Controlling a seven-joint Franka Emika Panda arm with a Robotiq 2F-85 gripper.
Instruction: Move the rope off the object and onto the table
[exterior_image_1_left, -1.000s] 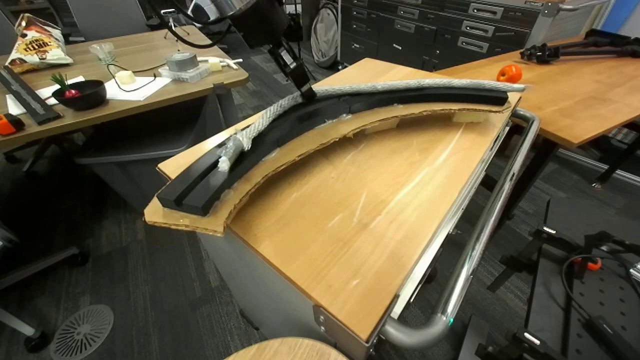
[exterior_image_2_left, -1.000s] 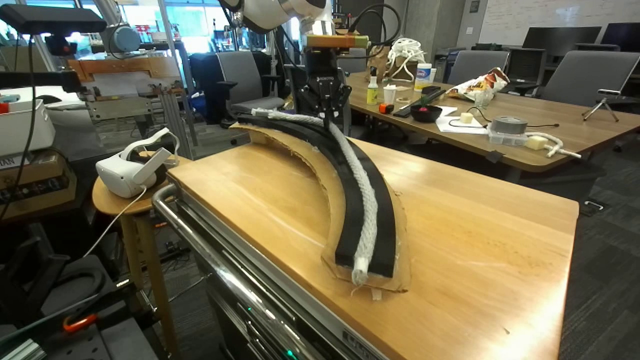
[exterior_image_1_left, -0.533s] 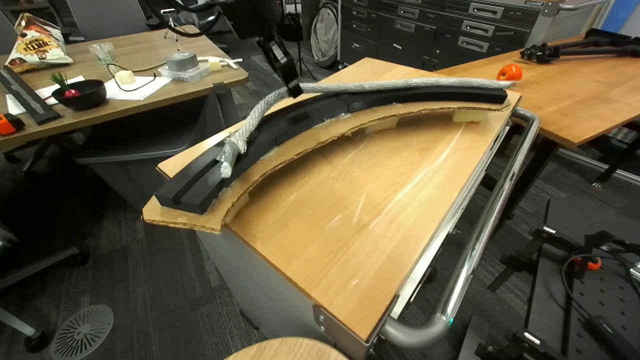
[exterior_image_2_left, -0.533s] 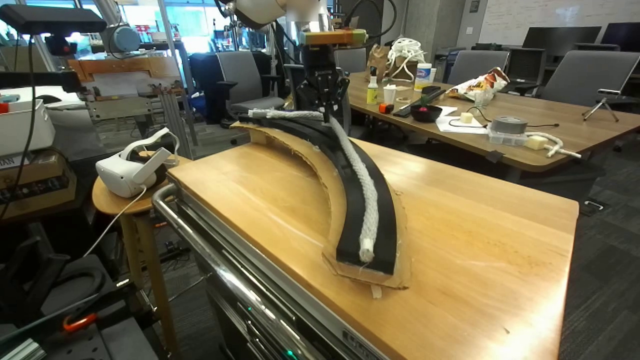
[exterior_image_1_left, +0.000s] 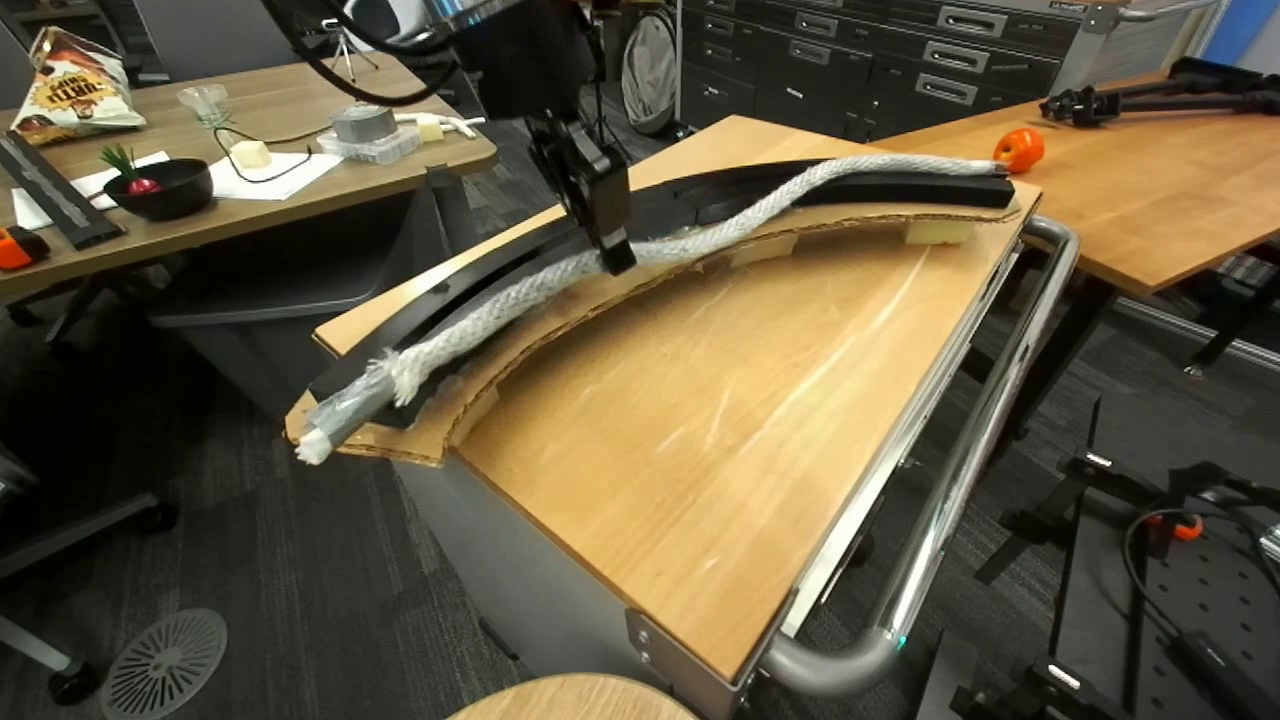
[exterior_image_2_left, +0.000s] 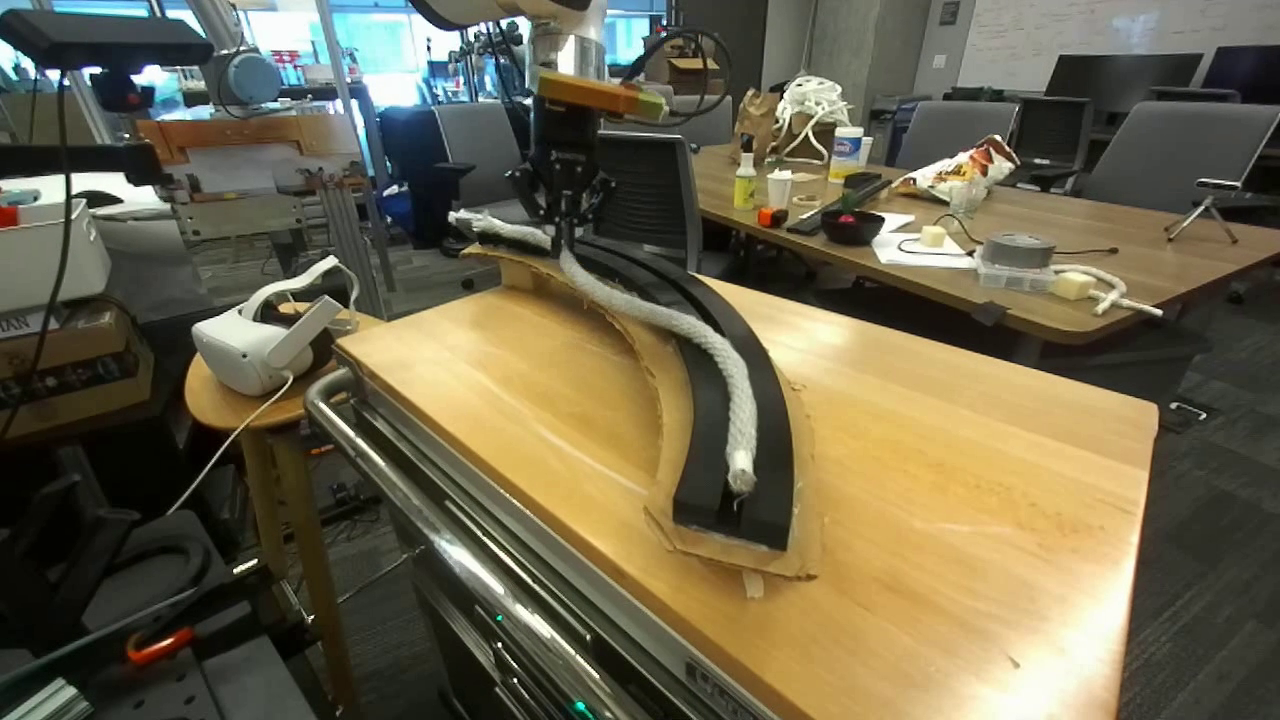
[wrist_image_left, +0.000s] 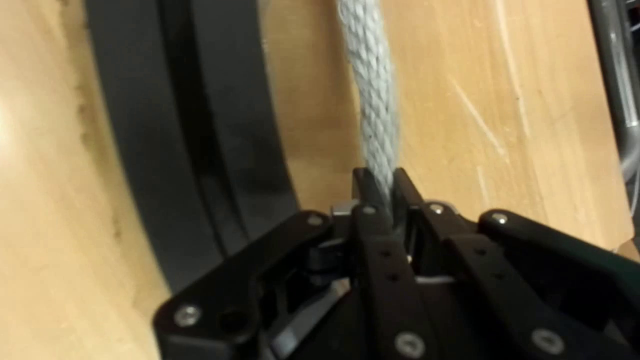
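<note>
The pale braided rope (exterior_image_1_left: 700, 240) lies along the black curved arc (exterior_image_1_left: 680, 205) in both exterior views. My gripper (exterior_image_1_left: 618, 262) is shut on the rope's middle, also in the wrist view (wrist_image_left: 384, 182). It holds this part over the cardboard along the arc's inner edge, beside the black track (wrist_image_left: 150, 125). The rope's plain end part (exterior_image_2_left: 740, 440) rests over the arc near its near end. Its taped end (exterior_image_1_left: 350, 405) reaches past the arc's other end. The wooden table (exterior_image_2_left: 950, 480) is beneath. The rope between the fingertips is partly hidden.
A cardboard base (exterior_image_1_left: 440, 440) supports the arc and sticks out along its inner side. A shiny metal rail (exterior_image_1_left: 960, 500) runs along one table edge. A round stool with a white headset (exterior_image_2_left: 250, 345) stands beside the table. A cluttered desk (exterior_image_2_left: 1180, 250) is behind.
My gripper has carried the rope's middle from the arc's outer side across to its inner edge. The taped end has slid past the arc's end; the plain end has drawn back along the arc.
</note>
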